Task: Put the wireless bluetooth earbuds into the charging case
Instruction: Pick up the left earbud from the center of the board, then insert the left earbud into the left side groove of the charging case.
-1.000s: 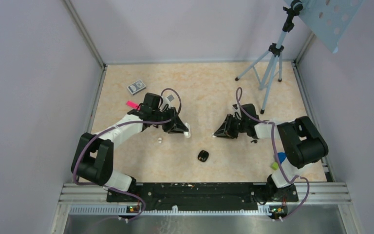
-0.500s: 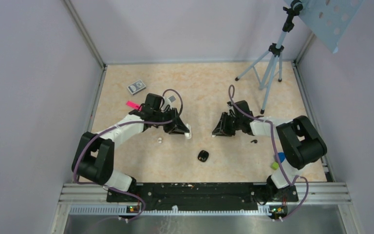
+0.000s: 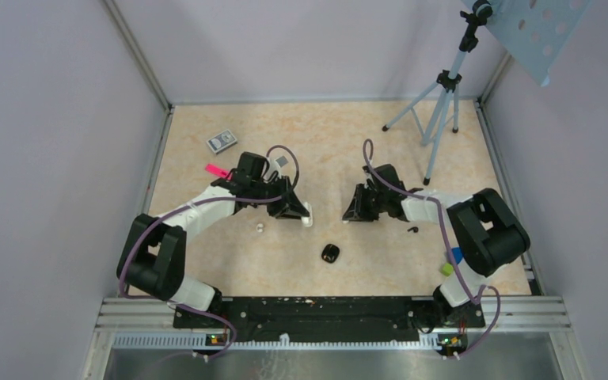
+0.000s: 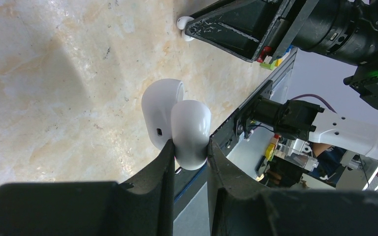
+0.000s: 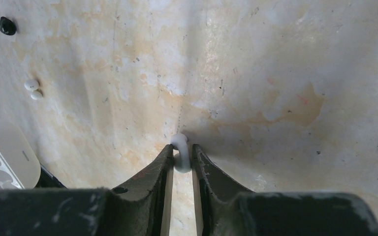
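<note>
My left gripper [image 4: 189, 153] is shut on the white charging case [image 4: 177, 123], which is held up above the table with its lid hinged open. In the top view the case [image 3: 307, 214] shows at the left gripper's [image 3: 302, 212] tip. My right gripper [image 5: 181, 153] is shut on one small white earbud [image 5: 180, 150], held low over the table. That gripper [image 3: 349, 214] sits a short way right of the case, and its black fingers [image 4: 231, 27] with the earbud [image 4: 183, 23] show at the top of the left wrist view. A second earbud [image 3: 260, 228] lies loose on the table left of the case.
A black rounded object [image 3: 331, 253] lies in front of both grippers, and a tiny black piece [image 3: 412, 229] lies by the right arm. A tripod [image 3: 437, 119] stands at the back right, a grey box [image 3: 222, 141] and a pink tag [image 3: 215, 170] at the back left.
My right gripper has moved left, toward the case, carrying the earbud. The left gripper and the case have barely shifted.
</note>
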`<state>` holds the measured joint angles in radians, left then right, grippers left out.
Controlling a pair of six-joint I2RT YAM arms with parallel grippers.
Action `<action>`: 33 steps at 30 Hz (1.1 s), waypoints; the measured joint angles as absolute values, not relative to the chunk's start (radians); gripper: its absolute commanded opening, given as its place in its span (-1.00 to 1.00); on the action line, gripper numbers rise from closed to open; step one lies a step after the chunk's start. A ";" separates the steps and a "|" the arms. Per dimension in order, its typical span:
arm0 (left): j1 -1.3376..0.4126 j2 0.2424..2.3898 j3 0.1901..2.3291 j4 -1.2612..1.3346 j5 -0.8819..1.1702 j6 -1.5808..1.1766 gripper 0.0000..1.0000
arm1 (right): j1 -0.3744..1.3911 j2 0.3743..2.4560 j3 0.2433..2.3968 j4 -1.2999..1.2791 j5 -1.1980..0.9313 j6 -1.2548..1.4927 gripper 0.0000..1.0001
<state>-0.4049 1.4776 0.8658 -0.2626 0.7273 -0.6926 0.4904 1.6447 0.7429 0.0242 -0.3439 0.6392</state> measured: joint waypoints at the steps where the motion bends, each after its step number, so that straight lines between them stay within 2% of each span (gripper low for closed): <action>1: -0.406 1.478 0.866 -0.263 0.727 -0.692 -1.00 | 0.491 1.644 0.743 0.021 -0.339 0.638 -0.79; 5: -0.414 1.484 0.876 -0.268 0.727 -0.688 -1.00 | 0.495 1.637 0.743 0.015 -0.332 0.638 -1.00; 15: -0.429 1.502 0.914 -0.279 0.727 -0.675 -1.00 | 0.497 1.567 0.743 -0.091 -0.286 0.628 -1.00; 22: -0.450 1.502 0.915 -0.256 0.747 -0.664 -1.00 | 0.511 1.333 0.743 -0.156 -0.229 0.633 -1.00; 27: -0.467 1.502 0.915 -0.170 0.801 -0.671 -1.00 | 0.595 1.161 0.749 -0.149 -0.157 0.659 -1.00; 33: -0.471 1.493 0.867 0.056 0.872 -0.741 -1.00 | 0.649 1.079 0.744 -0.121 -0.093 0.721 -1.00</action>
<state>-0.4706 1.4933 0.8665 0.0555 0.8719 -0.7414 0.6491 1.0790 0.7441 -0.1215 -0.0929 0.7212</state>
